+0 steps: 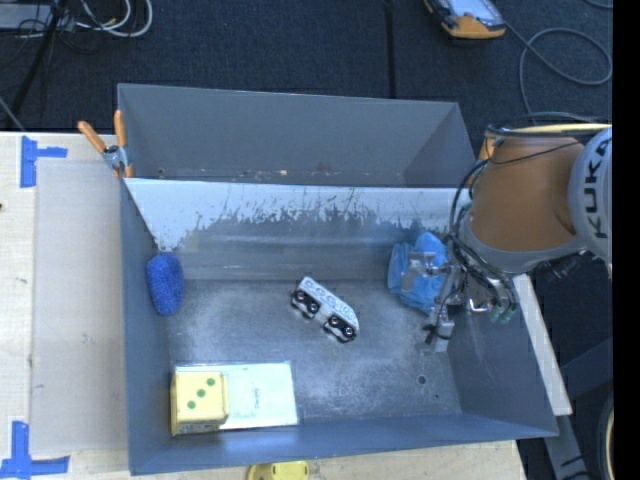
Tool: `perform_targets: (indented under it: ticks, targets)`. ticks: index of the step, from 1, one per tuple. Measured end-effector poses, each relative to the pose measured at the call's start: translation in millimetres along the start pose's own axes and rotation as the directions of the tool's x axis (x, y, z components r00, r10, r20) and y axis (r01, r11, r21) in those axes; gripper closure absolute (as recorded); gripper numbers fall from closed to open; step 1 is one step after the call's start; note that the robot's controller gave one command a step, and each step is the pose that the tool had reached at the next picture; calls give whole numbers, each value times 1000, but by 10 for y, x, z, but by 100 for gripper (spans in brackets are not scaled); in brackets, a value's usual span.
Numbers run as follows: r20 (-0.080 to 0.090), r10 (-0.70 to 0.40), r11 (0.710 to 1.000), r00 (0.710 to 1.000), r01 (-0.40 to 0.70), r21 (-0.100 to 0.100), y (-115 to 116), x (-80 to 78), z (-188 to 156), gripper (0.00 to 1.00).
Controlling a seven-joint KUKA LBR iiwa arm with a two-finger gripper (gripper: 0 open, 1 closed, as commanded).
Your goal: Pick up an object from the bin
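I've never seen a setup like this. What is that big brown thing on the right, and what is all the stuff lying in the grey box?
One camera looks down from above into a grey metal bin. The big brown shape on the right is a covered part of a robot arm, which reaches in from that side. At its tip is the gripper, its two-fingered hand, low over the bin's right side. Just left of it lies a crumpled light blue thing. In the middle lies a small white and black toy-like piece. By the left wall is a dark blue oblong spongy lump. At the front left, a yellow block with green dots sits beside a white card. Whether the gripper holds anything, I cannot tell.
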State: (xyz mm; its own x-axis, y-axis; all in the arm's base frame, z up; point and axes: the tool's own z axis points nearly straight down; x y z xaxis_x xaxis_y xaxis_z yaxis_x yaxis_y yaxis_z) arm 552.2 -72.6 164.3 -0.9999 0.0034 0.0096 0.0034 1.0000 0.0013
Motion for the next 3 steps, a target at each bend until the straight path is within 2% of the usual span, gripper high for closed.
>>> perform_targets:
  ticks: [1, 2, 3]
  targets:
    - [8, -2, 1000, 1000, 2, 1, 3, -16, -45, 0]
    - [11, -54, 999, 998, 54, 2, 224, -290, 95, 0]
    - [12, -129, 992, 992, 129, 2, 249, -593, 297, 0]
